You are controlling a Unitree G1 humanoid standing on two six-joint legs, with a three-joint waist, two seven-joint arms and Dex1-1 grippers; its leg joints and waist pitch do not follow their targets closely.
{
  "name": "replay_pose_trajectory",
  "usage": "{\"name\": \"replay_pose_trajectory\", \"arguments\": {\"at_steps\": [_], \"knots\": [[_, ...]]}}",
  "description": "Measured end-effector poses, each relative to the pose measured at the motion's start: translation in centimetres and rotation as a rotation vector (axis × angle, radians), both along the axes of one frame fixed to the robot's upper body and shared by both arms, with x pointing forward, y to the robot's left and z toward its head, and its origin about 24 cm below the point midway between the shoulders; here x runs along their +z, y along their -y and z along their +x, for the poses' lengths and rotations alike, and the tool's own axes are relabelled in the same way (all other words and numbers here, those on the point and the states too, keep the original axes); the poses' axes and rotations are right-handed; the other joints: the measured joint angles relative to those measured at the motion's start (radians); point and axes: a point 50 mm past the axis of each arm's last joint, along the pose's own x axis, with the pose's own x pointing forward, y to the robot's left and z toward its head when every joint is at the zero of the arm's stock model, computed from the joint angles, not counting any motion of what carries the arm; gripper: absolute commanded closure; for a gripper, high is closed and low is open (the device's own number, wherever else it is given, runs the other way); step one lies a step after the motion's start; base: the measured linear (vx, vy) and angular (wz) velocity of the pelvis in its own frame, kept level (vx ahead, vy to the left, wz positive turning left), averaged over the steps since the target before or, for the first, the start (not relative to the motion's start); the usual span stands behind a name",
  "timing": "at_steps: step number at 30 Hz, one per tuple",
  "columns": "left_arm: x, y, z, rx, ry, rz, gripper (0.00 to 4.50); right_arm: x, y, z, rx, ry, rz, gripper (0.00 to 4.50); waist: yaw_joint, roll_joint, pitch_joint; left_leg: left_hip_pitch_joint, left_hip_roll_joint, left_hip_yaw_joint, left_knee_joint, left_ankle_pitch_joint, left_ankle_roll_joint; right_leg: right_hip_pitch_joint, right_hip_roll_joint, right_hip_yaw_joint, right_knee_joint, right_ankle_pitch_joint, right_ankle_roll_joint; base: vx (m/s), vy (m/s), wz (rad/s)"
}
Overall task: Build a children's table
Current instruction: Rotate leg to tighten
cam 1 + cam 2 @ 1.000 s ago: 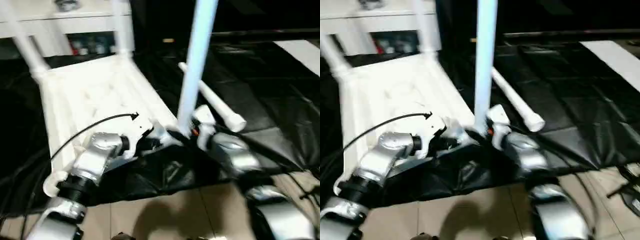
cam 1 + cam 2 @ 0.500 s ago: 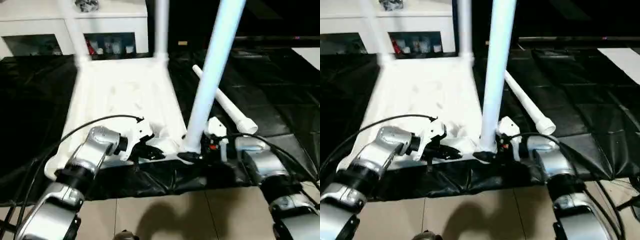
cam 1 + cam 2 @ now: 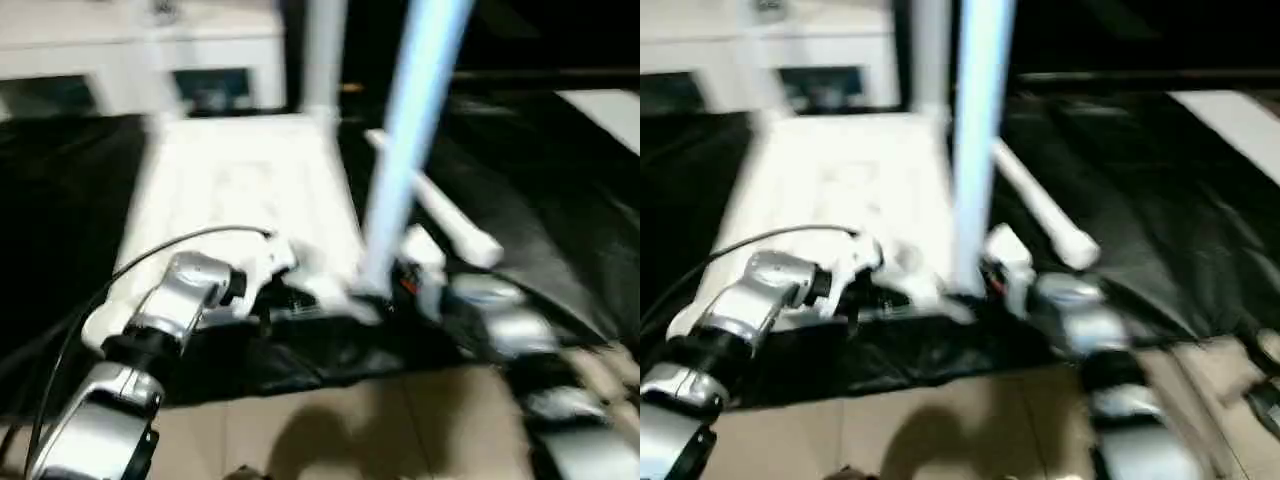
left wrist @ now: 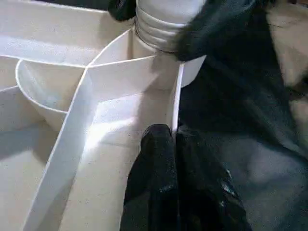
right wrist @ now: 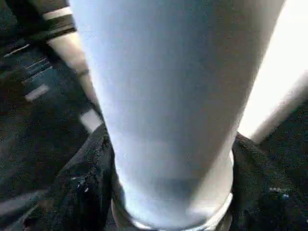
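Black sheeting on the floor, tabletop (image 3: pixel 240 190) upside down on it. Right claw (image 5: pixel 168 202) clamped round the upright leg (image 3: pixel 405 150) at the near corner socket (image 4: pixel 159 45). Left claw (image 4: pixel 171 159) clenched, pinning the rim. Best to twist straight, keeping the leg plumb.

one tabletop (image 3: pixel 240 190), four legs (image 3: pixel 410 130), two tools (image 3: pixel 290 295)

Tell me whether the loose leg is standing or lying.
Lying: the loose leg rests flat on the black sheet, beside the tabletop.
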Motion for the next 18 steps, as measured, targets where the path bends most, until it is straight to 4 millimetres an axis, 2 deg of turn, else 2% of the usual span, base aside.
{"name": "replay_pose_trajectory", "arguments": {"at_steps": [2,6,11,12,14,18], "knots": [[-0.1,0.4,0.0,0.070,0.019,-0.016,4.50,0.0,-0.9,0.8,-0.127,0.001,0.009,1.77,-0.020,-0.002,0.001,0.001,0.000,-0.001,-0.001,0.000,0.000,-0.001,0.000,-0.002,-0.002,0.000,0.000,-0.019,0.003,-0.09],[-0.2,0.7,-0.5,0.187,0.048,-0.025,4.50,0.1,-2.6,1.7,-0.274,0.008,0.015,1.77,-0.033,-0.005,0.002,0.001,0.000,-0.001,-0.004,-0.001,-0.001,-0.004,0.000,-0.002,0.000,0.001,-0.001,0.000,0.000,0.00],[0.0,1.0,-0.9,0.234,0.052,-0.034,4.50,0.2,-3.2,1.9,-0.297,0.029,0.012,1.77,-0.026,-0.008,0.001,0.001,0.001,0.000,-0.007,-0.003,-0.004,-0.005,0.001,-0.002,-0.001,0.003,-0.006,0.000,0.000,0.00],[0.0,1.1,-0.9,0.234,0.053,-0.035,4.50,0.2,-3.2,2.0,-0.298,0.030,0.016,1.43,-0.025,-0.008,0.001,0.001,0.001,0.000,-0.007,-0.003,-0.004,-0.005,0.001,-0.002,-0.001,0.003,-0.005,0.000,0.000,0.00],[0.0,1.1,-0.9,0.235,0.055,-0.033,4.50,0.2,-3.2,2.0,-0.299,0.028,0.022,1.08,-0.025,-0.008,0.001,0.001,0.001,0.000,-0.007,-0.004,-0.004,-0.005,0.001,-0.002,-0.001,0.003,-0.006,0.000,0.000,0.00],[0.1,1.6,-1.0,0.219,0.064,-0.034,4.50,0.4,-3.0,2.2,-0.296,0.034,0.022,0.98,-0.014,-0.008,0.001,0.003,0.001,0.001,-0.007,-0.004,-0.004,-0.005,0.001,-0.002,-0.001,0.003,-0.006,0.000,0.000,0.00]]}}
